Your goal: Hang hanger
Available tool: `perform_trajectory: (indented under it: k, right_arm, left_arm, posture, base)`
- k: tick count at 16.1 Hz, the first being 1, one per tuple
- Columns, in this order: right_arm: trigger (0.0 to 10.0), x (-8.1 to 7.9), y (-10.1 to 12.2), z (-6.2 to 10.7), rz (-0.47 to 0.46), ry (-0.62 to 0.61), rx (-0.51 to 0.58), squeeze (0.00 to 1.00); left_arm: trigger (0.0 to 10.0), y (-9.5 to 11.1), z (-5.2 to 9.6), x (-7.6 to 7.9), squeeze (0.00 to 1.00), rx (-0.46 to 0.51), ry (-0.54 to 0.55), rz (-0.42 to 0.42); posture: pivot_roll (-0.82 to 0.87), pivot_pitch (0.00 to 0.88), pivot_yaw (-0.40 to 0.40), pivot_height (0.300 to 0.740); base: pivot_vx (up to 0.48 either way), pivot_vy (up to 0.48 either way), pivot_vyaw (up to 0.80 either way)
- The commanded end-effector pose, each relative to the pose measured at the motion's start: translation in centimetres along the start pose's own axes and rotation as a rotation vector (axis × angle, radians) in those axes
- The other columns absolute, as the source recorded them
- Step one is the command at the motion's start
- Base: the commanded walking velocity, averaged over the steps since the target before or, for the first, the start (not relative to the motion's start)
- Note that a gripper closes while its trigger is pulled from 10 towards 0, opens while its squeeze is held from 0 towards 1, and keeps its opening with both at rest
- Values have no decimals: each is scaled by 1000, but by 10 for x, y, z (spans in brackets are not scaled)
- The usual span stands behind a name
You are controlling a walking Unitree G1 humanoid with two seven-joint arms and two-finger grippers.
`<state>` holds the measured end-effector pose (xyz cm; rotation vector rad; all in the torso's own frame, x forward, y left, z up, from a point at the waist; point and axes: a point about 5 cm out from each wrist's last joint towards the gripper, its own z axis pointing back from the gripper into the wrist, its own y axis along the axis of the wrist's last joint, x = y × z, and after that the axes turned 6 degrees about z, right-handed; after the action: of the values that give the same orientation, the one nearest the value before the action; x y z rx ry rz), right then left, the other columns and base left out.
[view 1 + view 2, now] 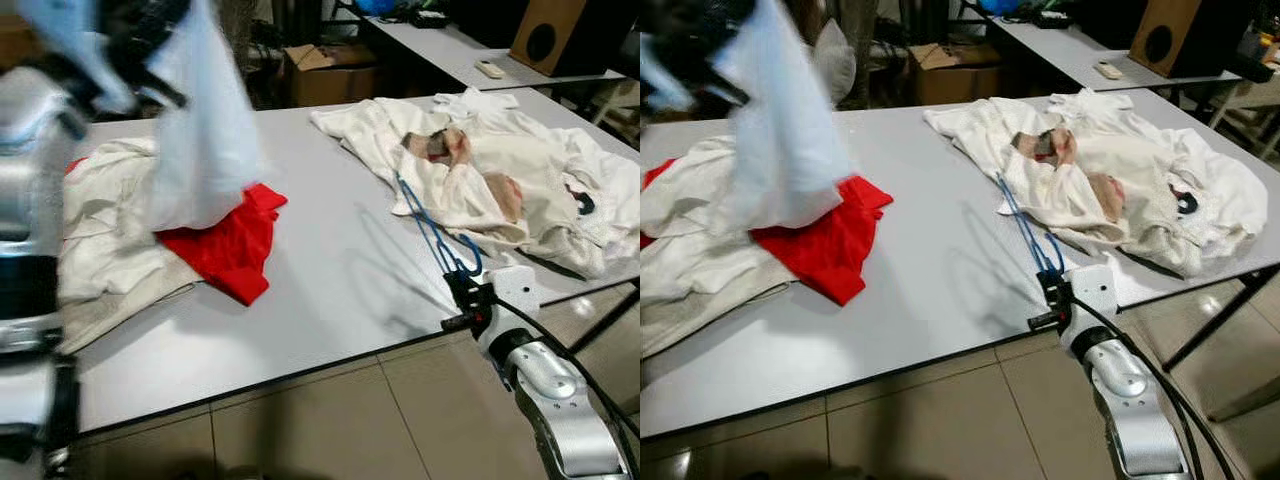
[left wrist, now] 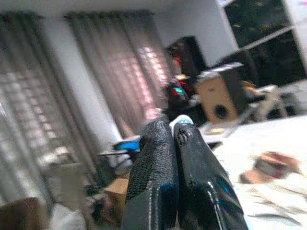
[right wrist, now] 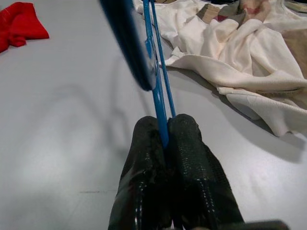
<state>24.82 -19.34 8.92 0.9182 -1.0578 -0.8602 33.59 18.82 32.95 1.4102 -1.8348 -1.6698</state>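
Right now the right end effector has its two bumpy black fingers squeezed tight on a thin blue hanger. The hanger is made of skinny wire or plastic, with a hook that curves near the fingers. It sticks up and away from the end effector, over the near edge of the counter, and its far end reaches toward a pile of white clothes. The right arm is silver and round, and it comes up from below the counter edge with a black cable running along it.

The counter is smooth, flat and pale grey with a dark rim. The white clothes look soft and crumpled, with some brown and pink patches on them. A red cloth lies bunched up on the other side, partly on top of a cream cloth with lots of folds.

The left end effector is lifted high, and its two black fingers are pressed together on a bit of pale cloth. That thin, light cloth hangs down from it and looks blurry.

Far back sit a brown cardboard box and a wooden speaker with a round hole. No writing can be read.
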Motion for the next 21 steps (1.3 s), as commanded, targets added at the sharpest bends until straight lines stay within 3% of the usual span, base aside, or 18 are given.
perform_trajectory:
  k: [1,2,3,4,5,7,11,12,14,16,17,18,20,21]
  right_arm:
    - [10000,0,0,-3,-5,1,0,0]
    - [10000,0,1,-4,-4,-2,5,0]
    - [10000,1,3,-4,-4,-9,8,0]
    - [10000,2,3,-3,-4,-12,8,0]
    - [10000,2,2,-2,-4,-15,7,0]
    - [10000,6,0,4,-3,-34,-2,0]
    - [10000,6,-2,2,-2,-21,-10,0]
    - [10000,4,0,-2,-2,-9,-2,0]
    - [10000,1,3,-5,-1,0,6,0]
    - [10000,3,4,-2,0,0,12,0]
    - [10000,7,5,2,-15,9,24,0]
    - [10000,8,5,3,-24,15,30,0]
    - [10000,8,24,10,-138,134,149,0]
    - [10000,8,24,10,-138,134,149,0]
  left_arm:
    - [0,-8,-13,24,0,-49,-104,-6]
    - [549,-29,-27,56,0,-125,-196,-4]
    - [10000,-56,-37,94,0,-225,-276,57]
    - [10000,-66,-39,111,0,-250,-317,98]
    - [10000,-74,-40,123,1000,-271,-343,120]
    - [10000,-84,-39,141,1000,-297,-360,144]
    - [10000,-87,-29,141,1000,-330,-397,177]
    - [10000,-91,-21,139,1000,-356,-411,171]
    - [10000,-99,-10,130,1000,-395,-393,134]
    - [10000,-122,25,101,1000,-560,-365,-18]
    - [10000,-134,53,82,0,-689,-358,-73]
    - [10000,-136,61,78,0,-724,-358,-81]
    - [10000,-141,84,75,0,-804,-355,-40]
    - [10000,-141,84,75,0,-804,-355,-40]
  posture:
    - [71,0,1,740]
    - [62,0,6,740]
    - [50,0,11,740]
    - [46,0,13,740]
    - [34,0,19,740]
    - [27,0,23,740]
    - [56,0,-1,740]
    - [65,0,-9,740]
    - [62,0,-8,740]
    - [60,0,-5,740]
    - [57,0,0,740]
    - [57,0,0,740]
    - [54,0,16,740]
    - [54,0,16,740]
  base:
    - [0,0,0]
    - [0,0,0]
    - [0,0,0]
    - [0,0,0]
    - [0,0,0]
    - [0,0,0]
    - [0,0,0]
    - [0,0,0]
    - [0,0,0]
    - [0,0,0]
    - [0,0,0]
    - [0,0,0]
    - [0,0,0]
    - [0,0,0]
